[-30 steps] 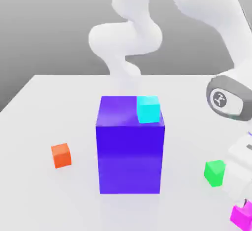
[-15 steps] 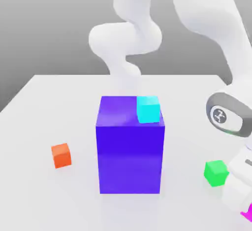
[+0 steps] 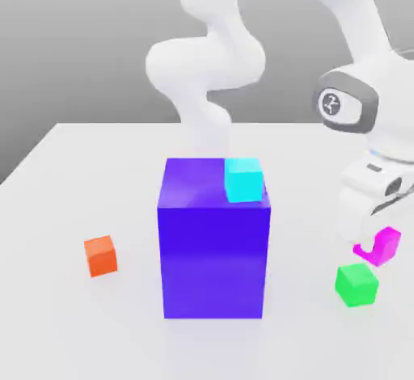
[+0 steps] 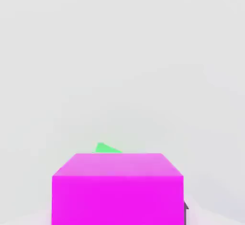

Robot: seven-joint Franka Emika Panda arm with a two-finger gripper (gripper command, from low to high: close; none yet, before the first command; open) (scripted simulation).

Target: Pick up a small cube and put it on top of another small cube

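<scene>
Small cube (image 3: pixel 383 245) is clenched in the gripper (image 3: pixel 377 249) and held off the table (carry step), to be placed on the green cube (image 3: pixel 356 284) at its 7 o'clock.

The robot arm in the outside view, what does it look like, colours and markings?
The arm is glossy white, built of thick rounded segments that curve into each other. Near the wrist sits a grey ring joint with a round white cap bearing a small dark logo. The hand below is white and blocky.
</scene>
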